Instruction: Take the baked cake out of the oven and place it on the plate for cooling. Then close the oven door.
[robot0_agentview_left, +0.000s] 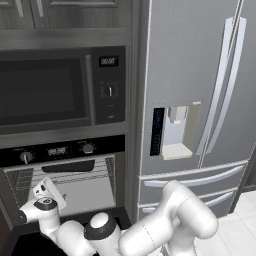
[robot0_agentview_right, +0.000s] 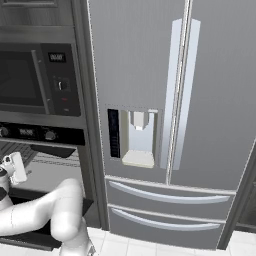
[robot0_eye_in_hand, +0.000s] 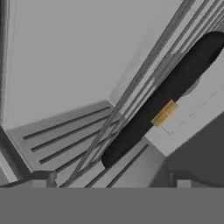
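Hovering: claw (robot0_eye_in_hand: 112, 177) wide open inside oven (robot0_agentview_left: 65, 185) | door down | display digits (robot0_agentview_left: 56, 150) blurred, unreadable

We read the oven (robot0_agentview_left: 62, 150) front as smooth glossy black, its cavity walls above the gripper (robot0_eye_in_hand: 112, 177) matt pale grey. Wire racks (robot0_eye_in_hand: 144, 83) ahead of the fingers look like thin grey metal. Microwave (robot0_agentview_left: 60, 90) higher up: dark glossy window, black panel. Fridge (robot0_agentview_left: 195, 85) off to the side: brushed silvery metal, smooth handles. Cabinets (robot0_agentview_left: 65, 12) look like dark wood grain.
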